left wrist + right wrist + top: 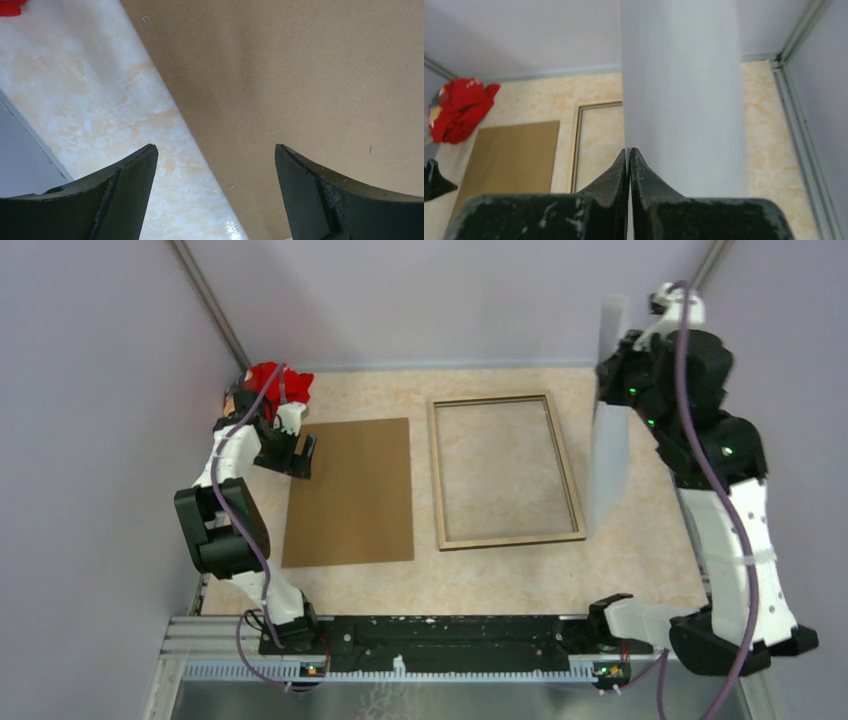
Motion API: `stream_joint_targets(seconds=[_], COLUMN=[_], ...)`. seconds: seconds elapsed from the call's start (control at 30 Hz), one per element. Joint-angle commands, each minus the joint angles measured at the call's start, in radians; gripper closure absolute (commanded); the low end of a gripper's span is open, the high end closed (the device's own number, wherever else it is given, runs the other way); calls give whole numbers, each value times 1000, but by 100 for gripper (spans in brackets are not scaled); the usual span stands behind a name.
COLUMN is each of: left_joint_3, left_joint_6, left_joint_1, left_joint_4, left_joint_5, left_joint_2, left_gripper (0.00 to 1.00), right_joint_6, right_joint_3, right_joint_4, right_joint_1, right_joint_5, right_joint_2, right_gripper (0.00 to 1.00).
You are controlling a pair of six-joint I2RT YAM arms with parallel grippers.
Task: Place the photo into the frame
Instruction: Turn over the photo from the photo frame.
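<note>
The frame [572, 472] lies flat mid-table, tan wood back up, its pane showing the table through it; it also shows in the right wrist view [576, 145]. My right gripper [622, 380] is shut on the photo [608, 455] and holds it raised and on edge above the table, right of the frame. Only its plain white reverse shows, down the middle of the right wrist view [681, 95], where the closed fingertips [630, 152] pinch its edge. My left gripper [303, 455] is open and empty, low over the left edge of the brown backing board [350, 490]; its fingers [132, 170] straddle that edge [200, 130].
A red cloth [278, 383] lies at the back left corner, also in the right wrist view [461, 107]. Grey walls enclose the table on three sides, with metal posts in the back corners. A black rail runs along the near edge [440, 635].
</note>
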Motion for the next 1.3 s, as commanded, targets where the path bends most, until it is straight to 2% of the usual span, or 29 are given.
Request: stream_joint_targets(seconds=[0.0,0.3,0.57,0.63,0.83,1.03,1.27], left_joint_3=[-13,-12,-20,-27,-47,-56,-63], left_joint_6=[11,16,13,13,17,10,16], left_joint_1=[-7,-18,-19,-20,-20,-19,-19], left_joint_4=[-2,-7,-5,0,16,27,38], left_joint_5=[32,42,48,48,39,39,34], left_joint_2=[-57,-66,-65,-67,-62,-56,-51], left_gripper=[7,7,7,7,7,7,7], right_joint_6=[13,190,459,557,801,875,801], right_joint_3=[-58,-234,-243,-209,11,83,65], right_joint_4=[-23,138,222,196,-47,-59,-10], right_joint_1=[148,274,351,352,352,351,350], right_joint_5=[76,110,269,310,427,468,507], right_joint_2=[111,306,498,543,723,796,812], right_gripper=[100,100,100,100,100,100,100])
